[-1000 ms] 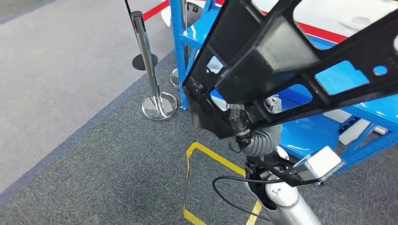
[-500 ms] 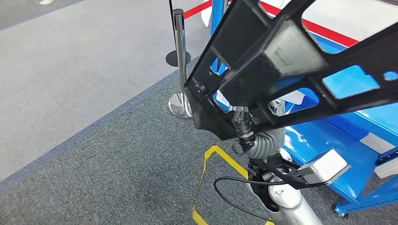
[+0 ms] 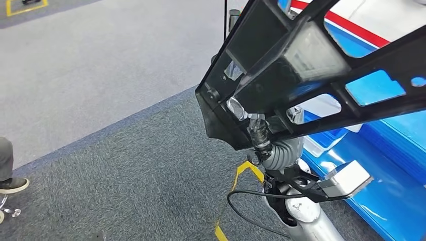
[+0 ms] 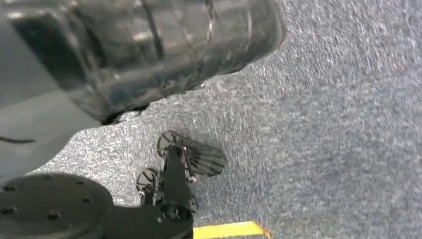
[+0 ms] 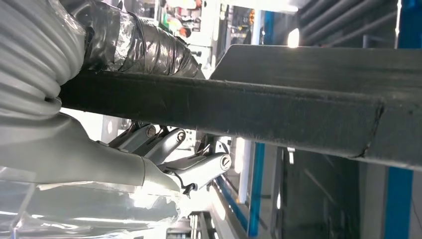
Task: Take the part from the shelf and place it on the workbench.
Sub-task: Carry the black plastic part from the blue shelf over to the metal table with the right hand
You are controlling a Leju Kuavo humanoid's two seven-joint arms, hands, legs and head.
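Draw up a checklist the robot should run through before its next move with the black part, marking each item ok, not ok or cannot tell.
1. Part off the shelf: ok. The black frame part is up in front of the head camera, clear of the blue shelf.
2. Right hand grips the part: ok; its fingers lie against the part's edge in the right wrist view.
3. Left hand free: cannot tell; blurred.
4. Workbench in sight: not ok.
5. Path clear: not ok. A person's shoe stands on the carpet.
6. Forward view clear: not ok; the part blocks much of it.

Cam panned: stanchion gone, person's shoe (image 3: 12,185) now by carpet edge
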